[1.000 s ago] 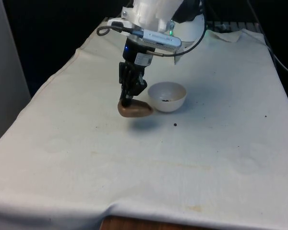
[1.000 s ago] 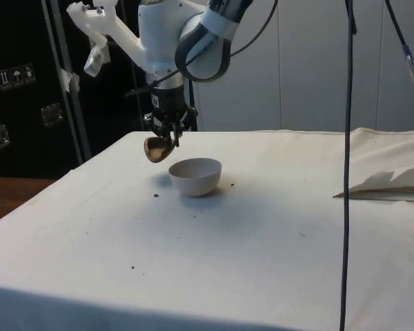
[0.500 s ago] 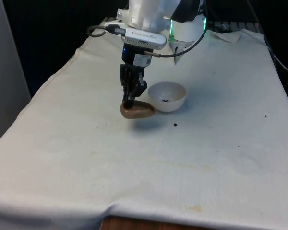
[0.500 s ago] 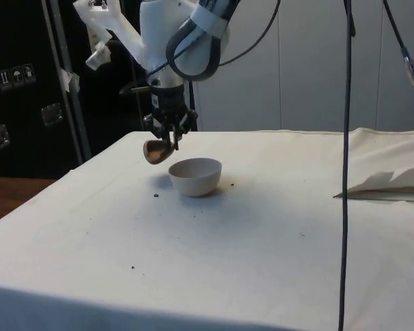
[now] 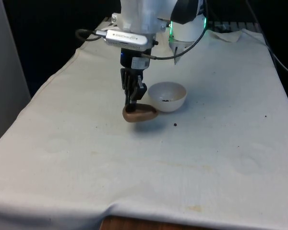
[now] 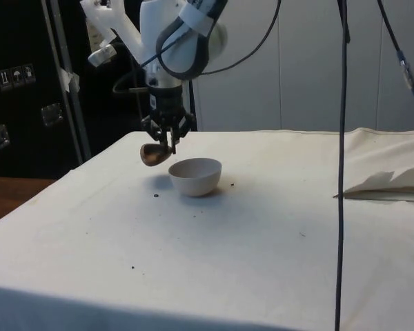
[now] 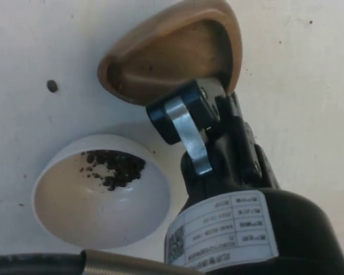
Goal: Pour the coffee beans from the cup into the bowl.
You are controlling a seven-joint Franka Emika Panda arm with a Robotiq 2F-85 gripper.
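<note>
White cloth (image 5: 134, 182) covers the whole tabletop, with a few dark specks scattered over it, among them a stray bean (image 5: 175, 125) lying just in front of the bowl as the front view has it. A white bowl (image 5: 167, 96) stands upright on the cloth in the far half of the tabletop, nearer the robot's end than the near edge and roughly midway between the two long edges. Inside it a small heap of dark coffee beans (image 7: 116, 167) lies on the bottom. The black gripper (image 5: 130, 104) hangs pointing down just beside the bowl, on the front view's left of it, and its fingers are clamped on the rim of a brown wooden cup (image 5: 140, 114). The cup is held at a tilt, close above the cloth, with a shadow under it; in the side view it (image 6: 154, 154) hangs clear of the surface, just beside the bowl (image 6: 195, 176) and about level with its rim. From the wrist, the cup's hollow (image 7: 172, 54) shows bare wood, and one metal finger pad (image 7: 186, 134) presses against the inner wall near the lip while the other finger sits behind the wall
</note>
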